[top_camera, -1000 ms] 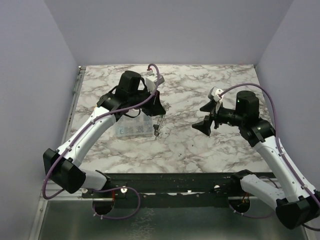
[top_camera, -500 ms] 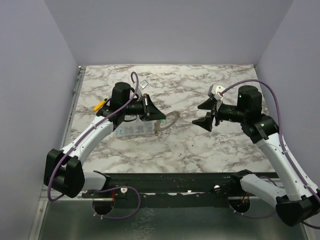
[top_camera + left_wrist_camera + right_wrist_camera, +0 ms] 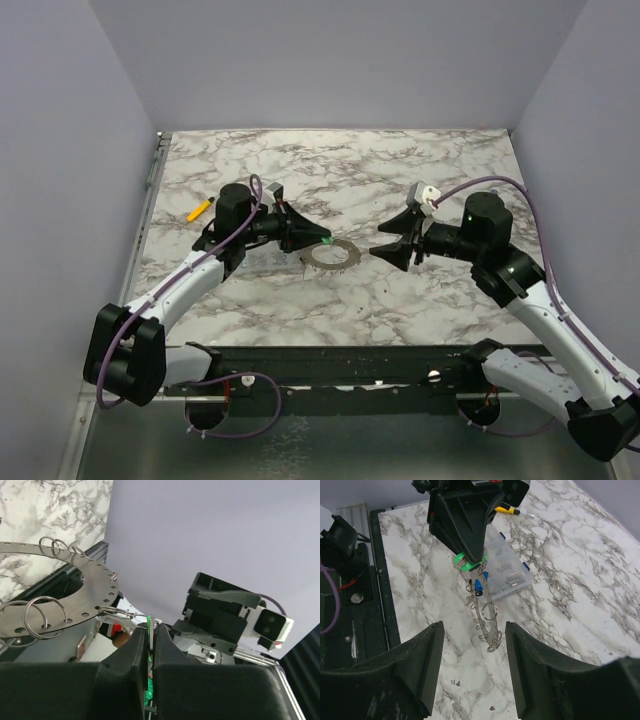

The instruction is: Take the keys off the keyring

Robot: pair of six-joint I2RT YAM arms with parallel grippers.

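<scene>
Screwdriver (image 3: 200, 210), yellow-handled, lies at the far left of the marble table (image 3: 440, 160). A clear compartment box (image 3: 507, 572) sits on the table under your left arm (image 3: 190, 285). Your left jaws are pinched shut on the green-headed key (image 3: 470, 562), with nothing else between them. The keyring (image 3: 330, 255) hangs from that key's small wire loop, just past the fingertips and tilted. Several empty split rings (image 3: 45, 615) sit along its rim. Its low edge hangs clear of the table. On the right, your right jaws stand partly open and empty, facing the keyring, near it but apart.
</scene>
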